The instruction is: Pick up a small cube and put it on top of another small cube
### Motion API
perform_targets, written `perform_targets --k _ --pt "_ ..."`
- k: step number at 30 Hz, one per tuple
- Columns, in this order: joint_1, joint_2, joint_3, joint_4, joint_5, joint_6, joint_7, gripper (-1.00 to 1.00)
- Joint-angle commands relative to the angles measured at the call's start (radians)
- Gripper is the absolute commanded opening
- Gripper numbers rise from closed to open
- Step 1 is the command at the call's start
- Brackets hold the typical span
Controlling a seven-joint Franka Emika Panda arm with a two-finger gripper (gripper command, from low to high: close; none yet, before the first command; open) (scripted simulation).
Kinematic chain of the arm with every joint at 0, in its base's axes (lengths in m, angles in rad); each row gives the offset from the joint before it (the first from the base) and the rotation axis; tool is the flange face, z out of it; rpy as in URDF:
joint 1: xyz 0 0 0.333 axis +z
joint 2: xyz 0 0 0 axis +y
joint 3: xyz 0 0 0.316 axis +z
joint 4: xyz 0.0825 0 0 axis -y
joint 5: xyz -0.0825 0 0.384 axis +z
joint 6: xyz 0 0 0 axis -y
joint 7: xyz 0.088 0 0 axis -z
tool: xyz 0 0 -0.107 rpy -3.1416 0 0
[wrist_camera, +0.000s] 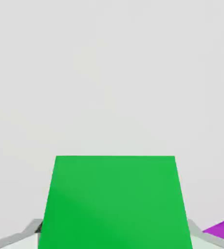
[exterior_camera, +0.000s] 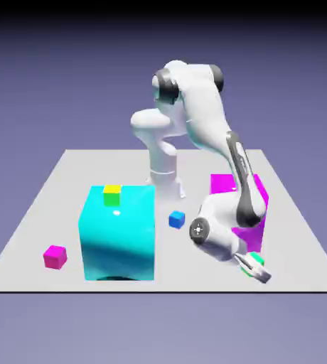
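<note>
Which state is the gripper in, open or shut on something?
Shut on the green cube: in the hand view, the gripper's grey fingertips meet its two sides.

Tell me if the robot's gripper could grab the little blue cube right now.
Probably not as things stand: the gripper already has the green cube between its fingers. The blue cube itself looks reachable, with nothing on top.

Grey tabletop (exterior_camera: 124,167), big cyan block (exterior_camera: 120,242), magenta block (exterior_camera: 224,184), small magenta cube (exterior_camera: 55,257), blue cube (exterior_camera: 176,220)
</note>
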Motion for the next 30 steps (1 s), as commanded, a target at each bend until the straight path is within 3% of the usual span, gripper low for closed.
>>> perform_targets --k 1,16,23,27,30 --pt "-0.033 -0.036 -0.027 0.001 -0.025 -0.041 0.001 -1.00" --pt "-0.562 -0.536 -0.370 -0.036 -0.380 -0.620 0.054 -1.00" --pt "-0.594 -0.530 -0.355 -0.059 -0.400 -0.627 0.085 -1.00" --pt "-0.562 -0.539 -0.324 -0.204 -0.370 -0.483 0.056 -1.00" --pt "-0.548 -0.540 -0.322 -0.215 -0.367 -0.473 0.053 -1.00"
